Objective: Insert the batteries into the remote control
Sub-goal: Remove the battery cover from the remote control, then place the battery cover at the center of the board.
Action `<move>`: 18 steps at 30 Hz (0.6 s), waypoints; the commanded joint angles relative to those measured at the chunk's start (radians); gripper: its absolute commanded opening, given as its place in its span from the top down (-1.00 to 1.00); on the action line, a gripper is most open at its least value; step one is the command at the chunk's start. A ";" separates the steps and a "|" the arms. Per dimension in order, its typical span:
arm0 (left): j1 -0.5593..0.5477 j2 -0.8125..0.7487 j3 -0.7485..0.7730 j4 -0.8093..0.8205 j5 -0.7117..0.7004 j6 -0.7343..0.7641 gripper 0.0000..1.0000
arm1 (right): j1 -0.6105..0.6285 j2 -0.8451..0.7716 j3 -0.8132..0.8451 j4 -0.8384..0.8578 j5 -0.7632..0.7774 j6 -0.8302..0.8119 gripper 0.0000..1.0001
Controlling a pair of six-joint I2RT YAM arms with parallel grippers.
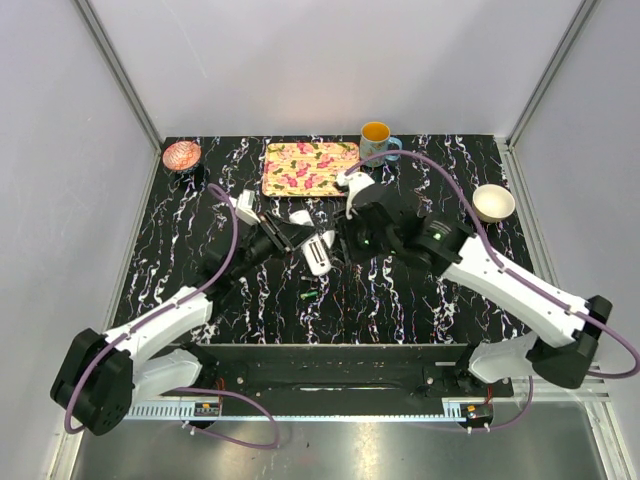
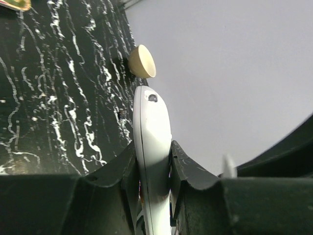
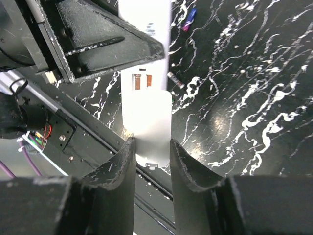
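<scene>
Holding the remote control (image 2: 152,122) above the counter (image 3: 254,73), my left end effector (image 2: 152,152) is closed tight on it. My right end effector (image 3: 149,144) pinches the white cover (image 3: 146,117) at the remote's end, and the battery slot (image 3: 142,81) looks open. One dark grey battery (image 3: 175,80) and one greenish battery (image 3: 191,88) lie close together on the counter, so I think none is loaded yet. I count one remote, one cover and two batteries.

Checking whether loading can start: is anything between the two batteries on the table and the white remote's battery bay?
Yes. A small white rectangular plastic cover, held in the right gripper, overlaps part of the bay of the slim white remote control; only the contact end shows. The batteries lie on the table.
</scene>
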 commanded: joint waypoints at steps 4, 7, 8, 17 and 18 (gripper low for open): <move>0.062 -0.086 0.024 -0.079 -0.073 0.102 1.00 | -0.117 -0.083 -0.103 0.016 0.177 0.063 0.98; 0.084 -0.155 -0.012 -0.111 -0.065 0.110 1.00 | -0.227 -0.041 -0.205 0.078 0.137 0.079 1.00; 0.090 -0.172 -0.027 -0.121 -0.061 0.113 1.00 | -0.243 -0.024 -0.244 0.093 0.139 0.079 1.00; 0.104 -0.409 -0.102 -0.246 0.016 0.124 1.00 | -0.343 0.277 -0.250 0.211 0.162 0.027 1.00; 0.104 -0.425 -0.108 -0.254 0.018 0.121 1.00 | -0.360 0.304 -0.241 0.219 0.156 0.021 1.00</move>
